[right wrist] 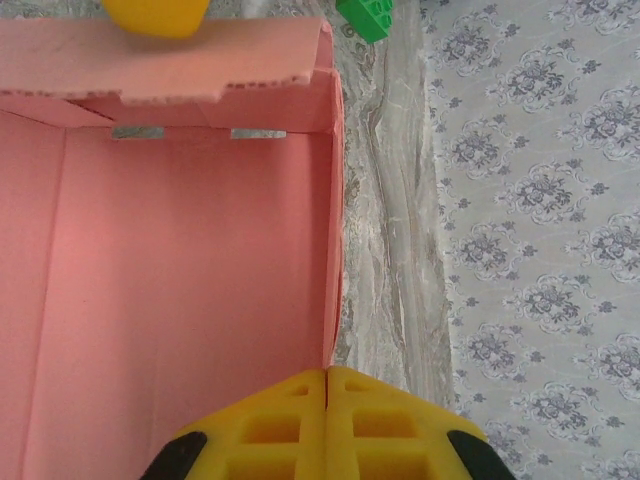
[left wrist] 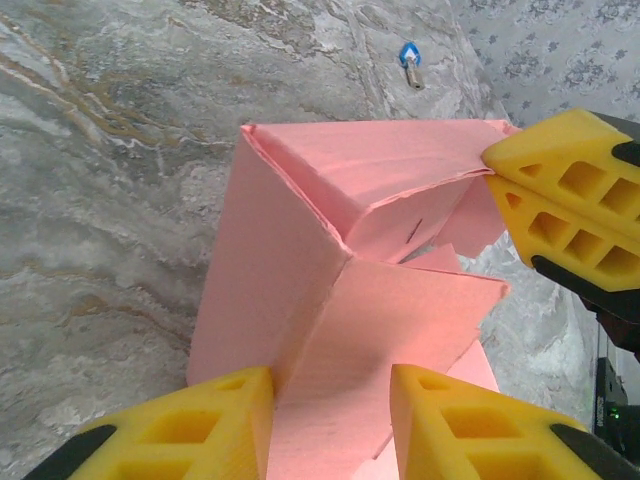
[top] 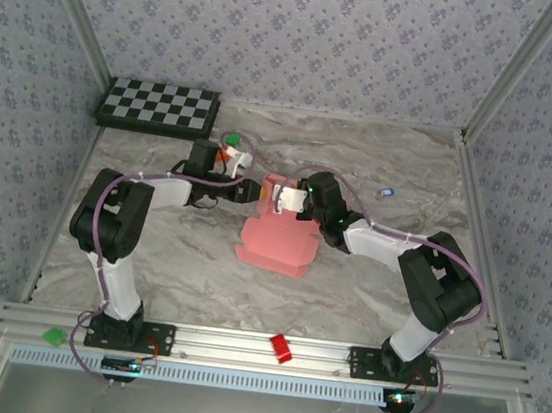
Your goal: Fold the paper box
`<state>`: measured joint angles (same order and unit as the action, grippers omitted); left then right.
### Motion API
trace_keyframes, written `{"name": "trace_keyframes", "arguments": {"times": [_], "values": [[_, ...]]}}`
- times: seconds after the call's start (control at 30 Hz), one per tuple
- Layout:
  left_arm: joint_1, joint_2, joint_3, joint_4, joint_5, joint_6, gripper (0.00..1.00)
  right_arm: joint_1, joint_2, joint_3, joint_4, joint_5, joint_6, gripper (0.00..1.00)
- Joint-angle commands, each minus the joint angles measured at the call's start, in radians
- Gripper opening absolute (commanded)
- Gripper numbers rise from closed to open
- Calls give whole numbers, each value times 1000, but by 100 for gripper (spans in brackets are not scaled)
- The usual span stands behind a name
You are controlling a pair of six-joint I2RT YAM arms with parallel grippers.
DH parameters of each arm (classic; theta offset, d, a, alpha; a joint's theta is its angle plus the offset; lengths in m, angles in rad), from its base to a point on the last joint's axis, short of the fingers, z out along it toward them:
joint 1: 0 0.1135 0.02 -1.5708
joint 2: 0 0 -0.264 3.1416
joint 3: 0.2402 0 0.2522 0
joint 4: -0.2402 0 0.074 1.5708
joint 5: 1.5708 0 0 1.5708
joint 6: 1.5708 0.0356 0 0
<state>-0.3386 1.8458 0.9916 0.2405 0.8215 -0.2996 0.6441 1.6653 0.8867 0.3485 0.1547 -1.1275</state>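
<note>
The pink paper box [top: 277, 239] lies half-formed mid-table, its walls raised at the far end and flaps spread toward me. My left gripper [top: 258, 192] reaches that far end from the left. Its jaws stand open, and a pink flap [left wrist: 390, 320] spans the gap between the yellow fingers [left wrist: 225, 420]; the left finger touches the fold. My right gripper [top: 281, 200] comes in from the right. In its wrist view it [right wrist: 328, 372] is shut, with the box's side wall [right wrist: 335, 200] running straight into the seam between its fingers. Its tip [left wrist: 492, 168] pinches that wall.
A checkerboard [top: 159, 107] lies at the back left and a green brick [top: 232, 142] just behind the left gripper. There is a small blue object [top: 386, 193] to the right, a red block [top: 281, 348] on the front rail and patterned walls on three sides.
</note>
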Motion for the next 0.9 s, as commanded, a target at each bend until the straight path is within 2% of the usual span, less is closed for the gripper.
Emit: {"name": "trace_keyframes", "arguments": {"times": [0.0,0.33,0.47,0.87], "values": [[-6,-2,13,29,-13,43,36,8,10,-12,26,19,-16,0],[-52,-37,-37,18,-158,125,39,21,5,-18,32,27,-18,0],[-54,-56,-61,37,-170,126,43,22,5,-18,29,29,-21,0],[-55,-80,-108,139,-204,110,42,35,-4,-49,78,37,-37,0]]}}
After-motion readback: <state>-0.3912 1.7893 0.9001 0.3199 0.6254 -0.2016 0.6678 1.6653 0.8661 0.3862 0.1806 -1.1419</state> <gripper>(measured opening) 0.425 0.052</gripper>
